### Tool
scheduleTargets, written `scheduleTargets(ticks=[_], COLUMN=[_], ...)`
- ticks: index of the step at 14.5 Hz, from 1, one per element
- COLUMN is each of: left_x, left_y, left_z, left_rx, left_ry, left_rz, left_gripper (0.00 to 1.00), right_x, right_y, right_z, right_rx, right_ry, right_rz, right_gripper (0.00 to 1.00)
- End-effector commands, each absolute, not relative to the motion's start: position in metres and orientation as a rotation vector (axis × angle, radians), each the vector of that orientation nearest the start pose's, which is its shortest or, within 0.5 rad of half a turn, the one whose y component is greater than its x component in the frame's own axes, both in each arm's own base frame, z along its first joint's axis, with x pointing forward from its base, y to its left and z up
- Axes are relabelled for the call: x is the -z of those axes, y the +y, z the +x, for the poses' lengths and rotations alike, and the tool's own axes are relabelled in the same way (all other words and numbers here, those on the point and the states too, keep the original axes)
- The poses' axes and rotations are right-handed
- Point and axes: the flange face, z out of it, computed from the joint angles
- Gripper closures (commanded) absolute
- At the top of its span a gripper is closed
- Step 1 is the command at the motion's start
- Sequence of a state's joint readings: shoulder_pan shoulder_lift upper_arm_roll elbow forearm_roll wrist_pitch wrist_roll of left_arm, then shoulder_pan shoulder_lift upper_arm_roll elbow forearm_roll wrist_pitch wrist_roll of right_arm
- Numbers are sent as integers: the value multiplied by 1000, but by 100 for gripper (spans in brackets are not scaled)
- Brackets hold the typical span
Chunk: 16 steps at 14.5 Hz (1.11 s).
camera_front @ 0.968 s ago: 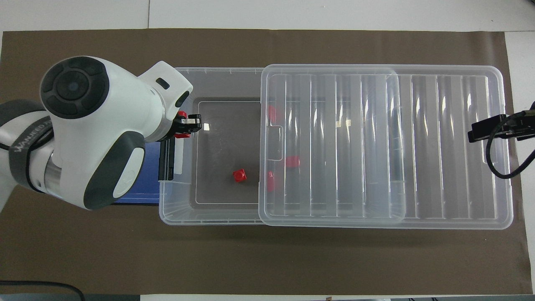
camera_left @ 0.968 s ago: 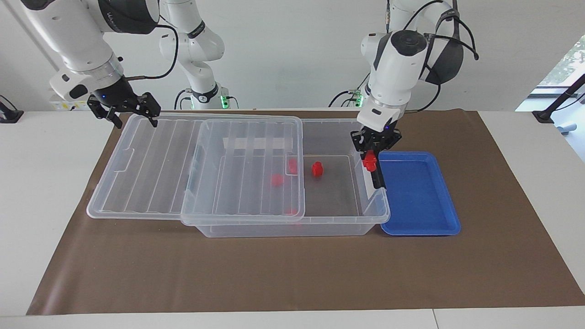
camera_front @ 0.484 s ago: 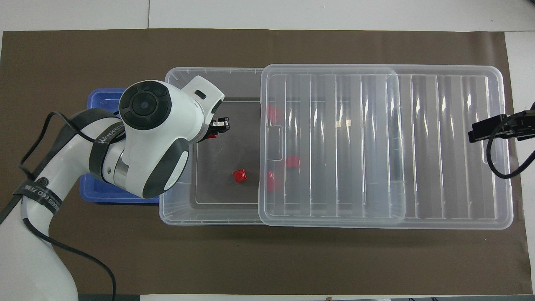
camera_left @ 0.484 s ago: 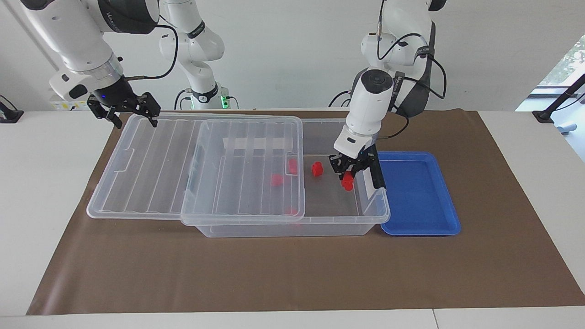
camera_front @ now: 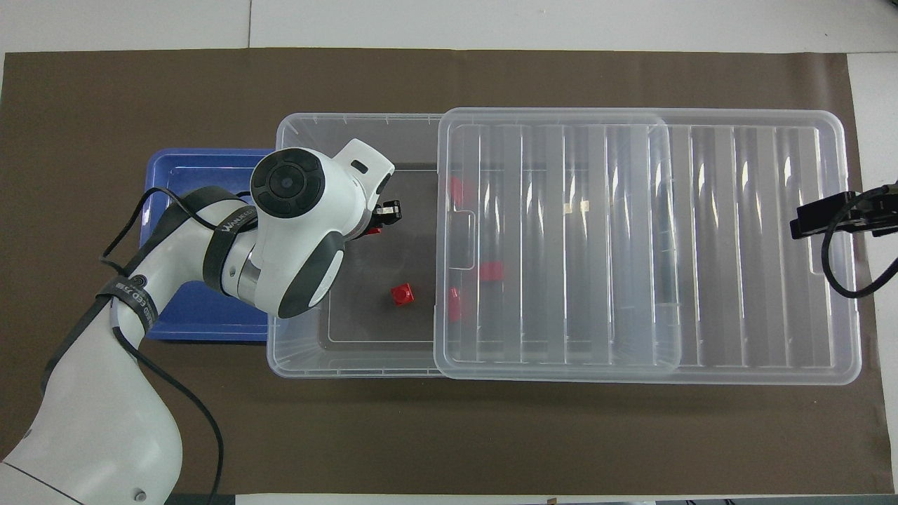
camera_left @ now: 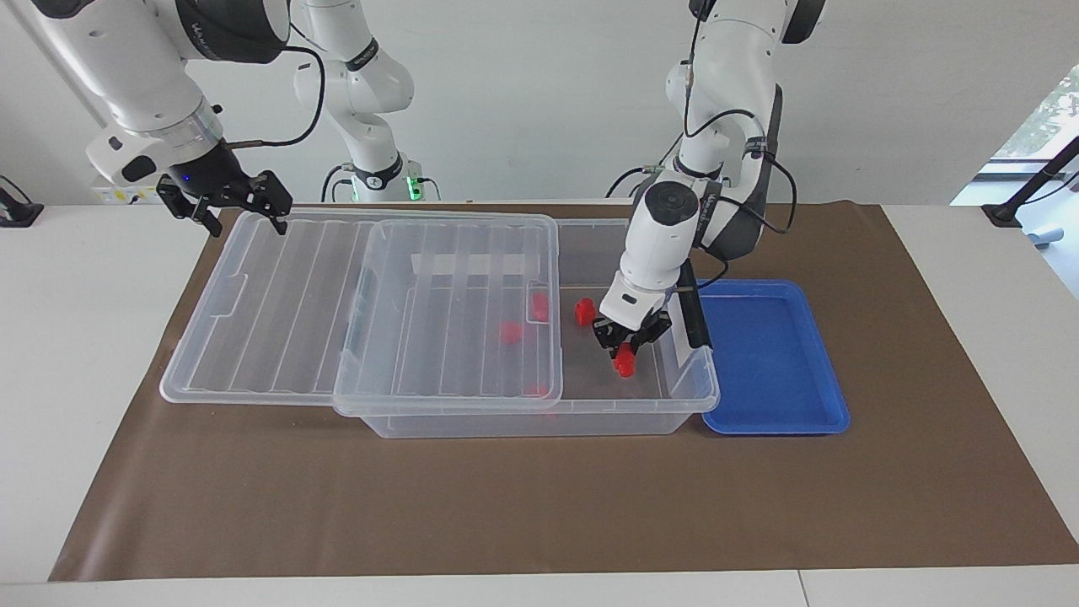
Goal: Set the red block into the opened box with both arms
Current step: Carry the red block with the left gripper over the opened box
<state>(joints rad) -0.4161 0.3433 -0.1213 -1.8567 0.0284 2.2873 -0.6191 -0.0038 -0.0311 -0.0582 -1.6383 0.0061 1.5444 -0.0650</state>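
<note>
Lowering red block (camera_left: 624, 364), clamped in left gripper (camera_left: 625, 352), inside box (camera_left: 539, 417); we release low, toward 9 o'clock of lid (camera_left: 253, 295). Right gripper (camera_left: 271, 202) waits open at lid's edge.

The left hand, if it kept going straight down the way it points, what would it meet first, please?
Probably the box's bare floor. The left hand, shut on a red block, points down inside the open end of the box; nothing lies under it, though its height above the floor is unclear.
</note>
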Motion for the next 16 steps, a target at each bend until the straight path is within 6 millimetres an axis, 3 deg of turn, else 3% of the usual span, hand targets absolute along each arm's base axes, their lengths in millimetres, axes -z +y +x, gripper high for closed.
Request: scheduleTargets(ticks=[1,4,5,6,7,8,9,10,11,15,16], left_x=[-328,-323,-324,-325,-326,-329,-335,-346,-361,-422,-440], left_y=[-322,-320,-320,-320,-322,-323,-323,-321,-321,-315,-313], left_z=[552,550,551,552,551,551,551,552,550,540,535], left_rx=[127,112,115,120,119,125,138,154,177,176,178], left_ry=[-132,-158,-197,-237,-239,-241,-242,-247,-249,-248,-240], left_rz=[-3185,-3179,-3179,-3180,-3181,-3183,-3187,-3191,-3198,-3185,-3183], left_gripper=[100,100,92,21,0,0,0,0,0,0,0], right_x=[-608,-608,-608,-605,-604,-603,-603,-603,-603,-591,-584], right_y=[-35,-37,-38,-38,-38,-39,-41,-47,-56,-97,-122], right_z=[534,534,534,535,535,537,540,539,538,532,528], right_rx=[-101,-98,-93,-98,-86,-65,-29,-26,-34,0,25], right_ry=[17,12,14,14,14,12,17,14,7,-76,-119], right_rz=[-3137,-3133,-3134,-3133,-3134,-3135,-3137,-3137,-3139,-3172,-3175], right_gripper=[0,0,0,0,0,0,11,60,100,100,100])
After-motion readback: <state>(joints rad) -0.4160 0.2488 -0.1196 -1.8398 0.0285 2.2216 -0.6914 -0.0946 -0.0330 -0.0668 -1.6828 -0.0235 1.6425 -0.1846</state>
